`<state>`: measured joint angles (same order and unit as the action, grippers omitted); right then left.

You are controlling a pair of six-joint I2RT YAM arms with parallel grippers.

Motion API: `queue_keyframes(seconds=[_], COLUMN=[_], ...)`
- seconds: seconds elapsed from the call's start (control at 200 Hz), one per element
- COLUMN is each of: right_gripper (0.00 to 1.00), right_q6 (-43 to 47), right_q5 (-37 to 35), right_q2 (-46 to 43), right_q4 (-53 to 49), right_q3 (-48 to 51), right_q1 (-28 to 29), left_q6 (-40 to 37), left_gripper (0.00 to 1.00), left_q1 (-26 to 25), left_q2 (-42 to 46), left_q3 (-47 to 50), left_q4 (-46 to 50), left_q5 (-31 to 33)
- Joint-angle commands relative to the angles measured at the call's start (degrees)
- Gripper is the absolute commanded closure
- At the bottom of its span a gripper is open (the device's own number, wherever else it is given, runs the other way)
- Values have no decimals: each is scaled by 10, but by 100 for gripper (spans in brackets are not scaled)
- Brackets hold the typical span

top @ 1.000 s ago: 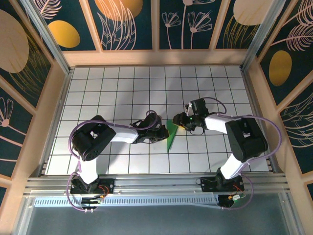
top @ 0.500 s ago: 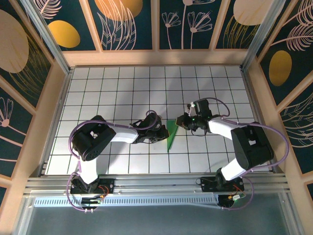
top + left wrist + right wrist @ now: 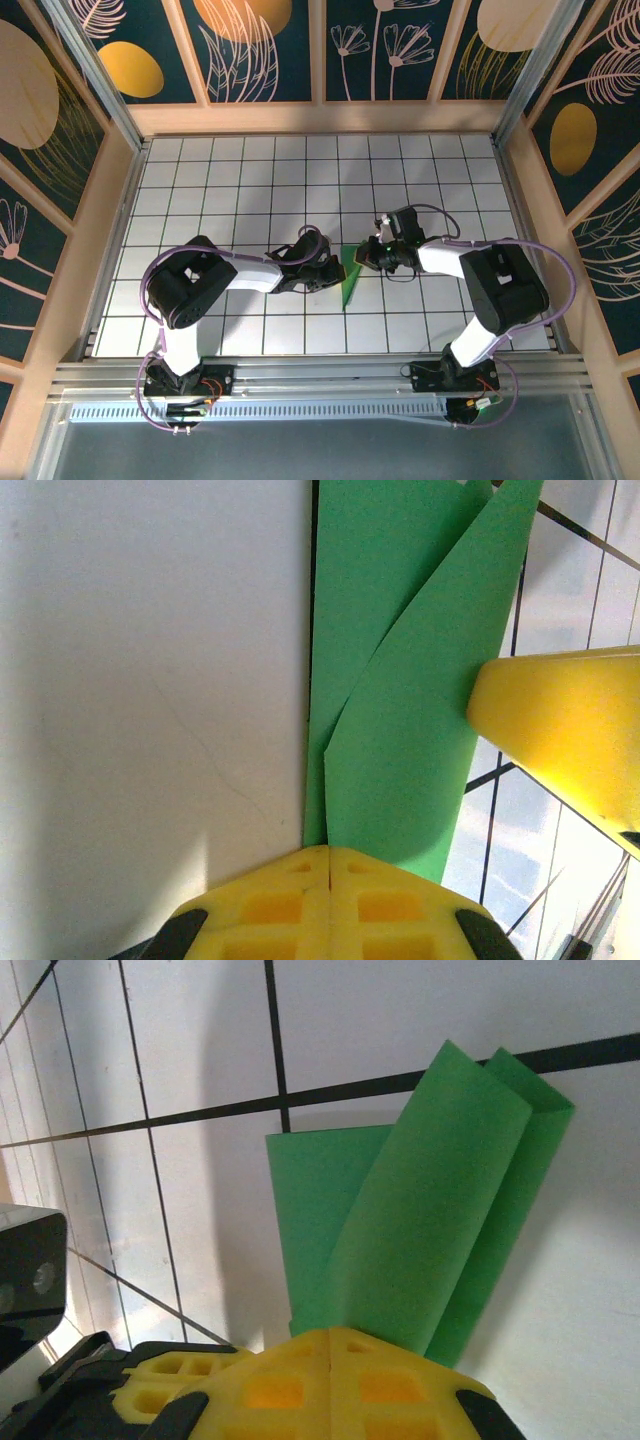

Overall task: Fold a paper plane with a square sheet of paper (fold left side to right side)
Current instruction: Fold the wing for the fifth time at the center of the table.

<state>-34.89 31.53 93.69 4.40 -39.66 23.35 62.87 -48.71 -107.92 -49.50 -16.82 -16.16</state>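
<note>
Right gripper (image 3: 330, 1335) newly clamped on one paper plane (image 3: 348, 285), left gripper (image 3: 328, 850) pinching it too

Arms bent inward, wrists low. left gripper (image 3: 336, 272) and right gripper (image 3: 366, 256) point toward each other, tips near, jaws of both pressed together.

Top camera looks down from behind; both wrist cameras closely face folded bright green paper (image 3: 400, 730) beyond yellow fingertips (image 3: 300, 1352).
</note>
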Motion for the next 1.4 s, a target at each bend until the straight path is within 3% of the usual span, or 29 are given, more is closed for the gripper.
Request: queue_keyframes(seconds=[0.0,0.686,0.836,1.006,1.176,1.256,1.396], right_gripper=[94,95,99,100,100,100,100], right_q6=[9,25,34,42,43,43,43], right_q5=[-14,-38,-52,-66,-64,-63,-61], right_q2=[9,38,44,45,42,40,38], right_q4=[-17,-53,-80,-95,-89,-88,-86], right_q3=[-1,-2,0,10,15,13,10], right_q1=[5,5,5,5,5,5,5], left_q6=[13,12,12,3,-7,-3,10], left_gripper=[100,100,100,82,76,77,89], left_q1=[-3,-3,-4,-1,8,8,7], left_q2=[-12,-13,2,43,112,138,149], left_q3=[3,4,11,5,8,19,33], left_q4=[42,39,22,26,64,74,58], left_q5=[6,3,4,17,38,38,-14])
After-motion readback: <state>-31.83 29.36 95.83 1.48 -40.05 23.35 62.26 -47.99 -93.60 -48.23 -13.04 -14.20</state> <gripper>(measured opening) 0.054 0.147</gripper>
